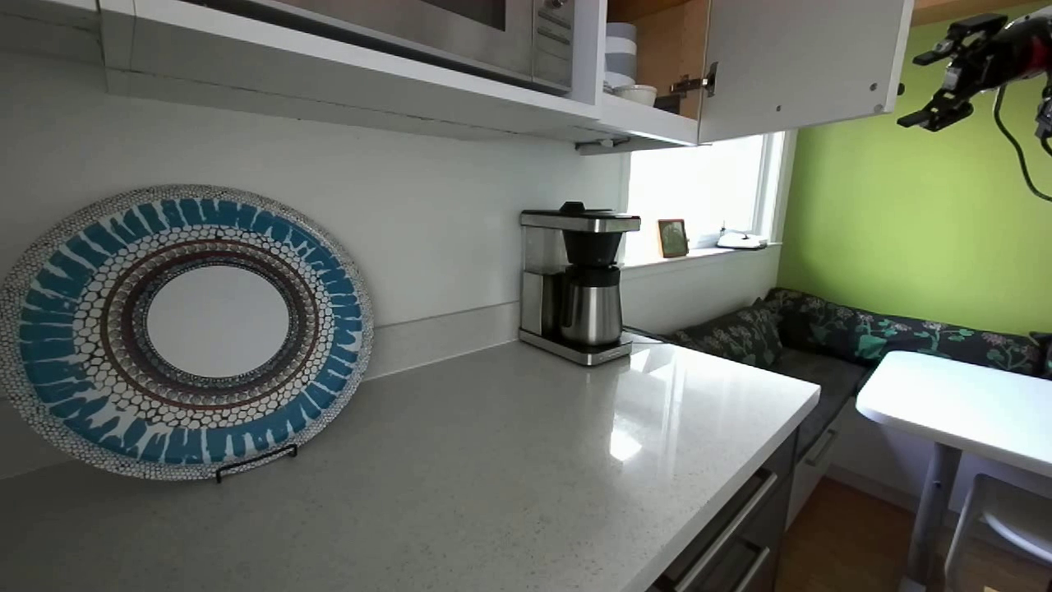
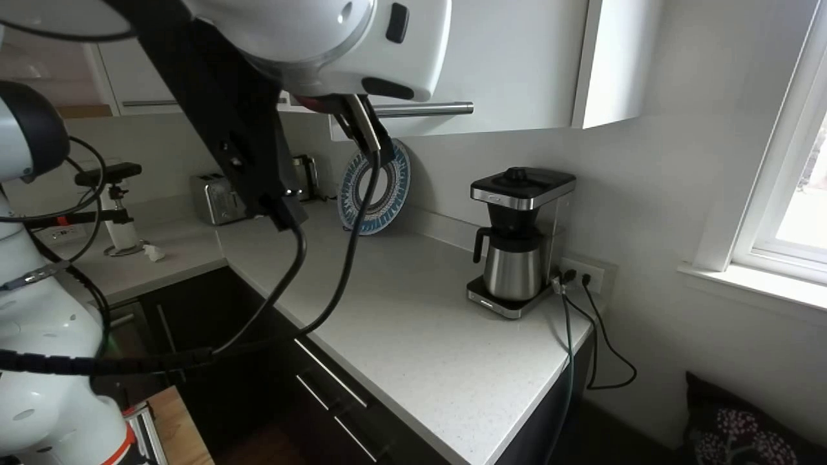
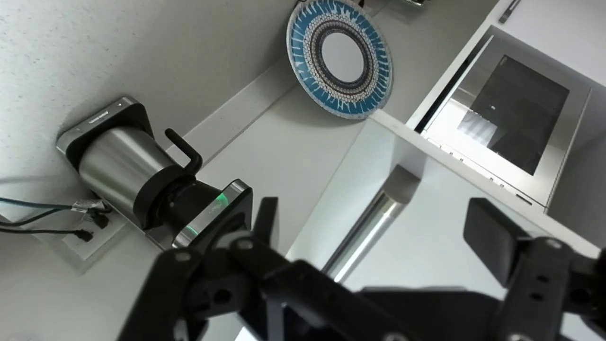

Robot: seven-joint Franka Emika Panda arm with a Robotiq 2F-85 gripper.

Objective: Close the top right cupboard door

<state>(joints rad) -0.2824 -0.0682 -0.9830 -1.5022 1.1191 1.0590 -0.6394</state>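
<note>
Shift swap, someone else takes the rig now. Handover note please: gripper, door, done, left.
Gripper: open, nothing held; an exterior view shows a gap between it and the door.
Door: top right, standing open. The wrist view faces its outer side, with the bar handle.
Cupboard: inside exposed, bowl on the shelf.
Done: gripper is on the door's outer side; closing itself is not done.
Left: swing the door shut. A push on its outer face would probably do, no grasp needed.

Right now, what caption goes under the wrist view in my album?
Open gripper facing the cupboard door, coffee maker and patterned disc beyond.
</note>
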